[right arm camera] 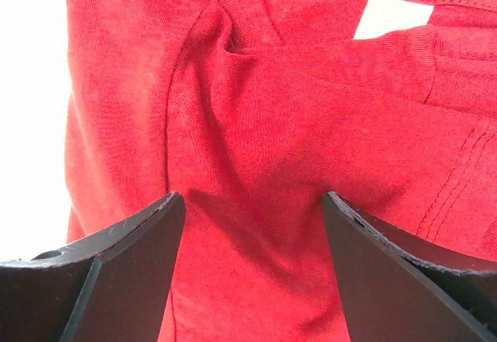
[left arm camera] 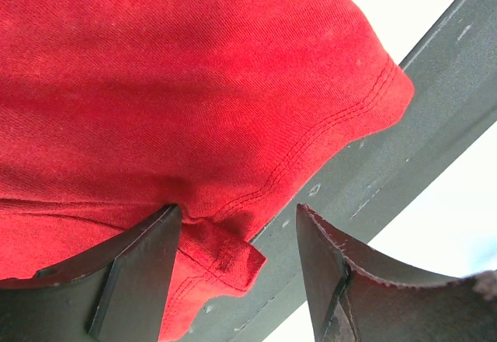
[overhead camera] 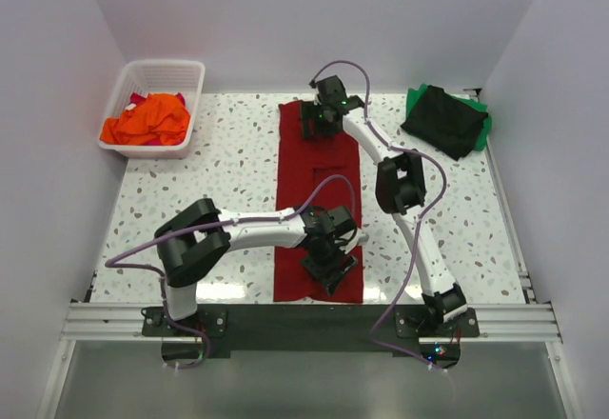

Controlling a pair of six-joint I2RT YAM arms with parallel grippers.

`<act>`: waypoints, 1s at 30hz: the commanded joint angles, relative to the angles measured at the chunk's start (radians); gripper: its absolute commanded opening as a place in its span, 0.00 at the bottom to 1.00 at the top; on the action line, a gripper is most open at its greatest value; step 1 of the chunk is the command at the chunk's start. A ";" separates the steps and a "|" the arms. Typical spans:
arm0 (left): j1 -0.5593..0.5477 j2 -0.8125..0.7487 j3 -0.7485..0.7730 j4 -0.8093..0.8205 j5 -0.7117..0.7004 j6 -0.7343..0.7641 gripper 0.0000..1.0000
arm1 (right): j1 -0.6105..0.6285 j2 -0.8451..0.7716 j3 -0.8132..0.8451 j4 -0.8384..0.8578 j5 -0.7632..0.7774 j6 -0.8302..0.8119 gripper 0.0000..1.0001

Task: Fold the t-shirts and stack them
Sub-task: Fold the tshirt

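The dark red t-shirt lies in a long folded strip down the middle of the table. My left gripper hovers open over its near end. In the left wrist view the stitched hem of the shirt runs above the left gripper, and a small folded corner of cloth sits by the left finger. My right gripper is at the far end, open. In the right wrist view the right gripper straddles wrinkled cloth of the shirt near the collar seams, gripping nothing.
A white slatted basket at the back left holds orange shirts. A folded black shirt lies on a green one at the back right. The grey metal rail of the table's near edge runs just past the hem.
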 commanded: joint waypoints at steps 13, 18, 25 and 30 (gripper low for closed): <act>-0.013 -0.199 0.018 0.030 -0.470 -0.072 0.64 | 0.018 -0.161 -0.113 0.089 -0.030 -0.008 0.75; -0.013 -0.362 0.038 0.007 -0.581 -0.131 0.64 | 0.018 -0.296 -0.105 0.114 0.012 0.018 0.75; -0.013 -0.564 0.031 -0.102 -0.703 -0.265 0.64 | 0.037 -0.492 -0.140 -0.038 0.166 0.047 0.73; -0.013 -0.696 -0.024 -0.166 -0.755 -0.397 0.64 | 0.040 -0.807 -0.504 -0.129 0.381 0.113 0.70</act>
